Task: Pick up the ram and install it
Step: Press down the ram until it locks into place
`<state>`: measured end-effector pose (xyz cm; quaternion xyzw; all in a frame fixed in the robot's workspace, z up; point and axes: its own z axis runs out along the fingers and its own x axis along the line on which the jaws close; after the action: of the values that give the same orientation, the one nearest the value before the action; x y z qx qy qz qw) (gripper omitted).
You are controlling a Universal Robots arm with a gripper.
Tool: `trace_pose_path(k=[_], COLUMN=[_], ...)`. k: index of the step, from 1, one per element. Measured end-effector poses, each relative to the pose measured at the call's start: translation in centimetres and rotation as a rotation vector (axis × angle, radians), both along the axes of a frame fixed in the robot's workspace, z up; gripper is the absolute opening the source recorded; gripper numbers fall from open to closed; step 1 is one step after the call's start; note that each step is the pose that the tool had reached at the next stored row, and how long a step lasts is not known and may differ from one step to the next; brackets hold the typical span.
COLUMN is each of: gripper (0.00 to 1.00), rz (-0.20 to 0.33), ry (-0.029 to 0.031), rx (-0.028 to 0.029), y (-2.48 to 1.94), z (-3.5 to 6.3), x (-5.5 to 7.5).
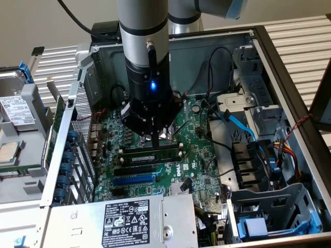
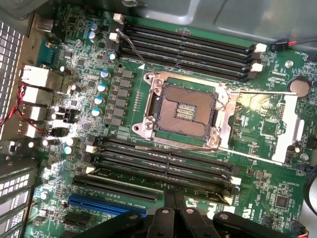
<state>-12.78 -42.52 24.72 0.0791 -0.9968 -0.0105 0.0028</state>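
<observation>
Power supply (image 1: pixel 129 222), front. Pincer (image 1: pixel 155 140): clenched, pressing on ram (image 1: pixel 150 153) upright in black slot, above blue slot (image 1: pixel 133 180).

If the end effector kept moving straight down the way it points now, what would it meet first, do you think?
Most likely the ram, which sits in its slot directly beneath the shut end effector; depth is unclear, so it may already be touching.

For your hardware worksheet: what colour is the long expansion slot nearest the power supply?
Blue, clearest in the exterior view.
</observation>
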Motion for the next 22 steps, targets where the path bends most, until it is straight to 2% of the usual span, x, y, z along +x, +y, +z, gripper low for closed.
trace_pose_path(k=[4, 13, 19, 22], gripper=[0.11, 0.11, 0.11, 0.11], rz=[-0.039, -0.132, -0.137, -0.139], ry=[0.0001, 0.0004, 0.0004, 0.0003], rx=[-0.0056, -0.0103, -0.0106, -0.0128], y=[0.0, 0.0, 0.0, 0.0], z=[0.01, 0.01, 0.01, 0.0], x=[0.0, 0.0, 0.0, 0.0])
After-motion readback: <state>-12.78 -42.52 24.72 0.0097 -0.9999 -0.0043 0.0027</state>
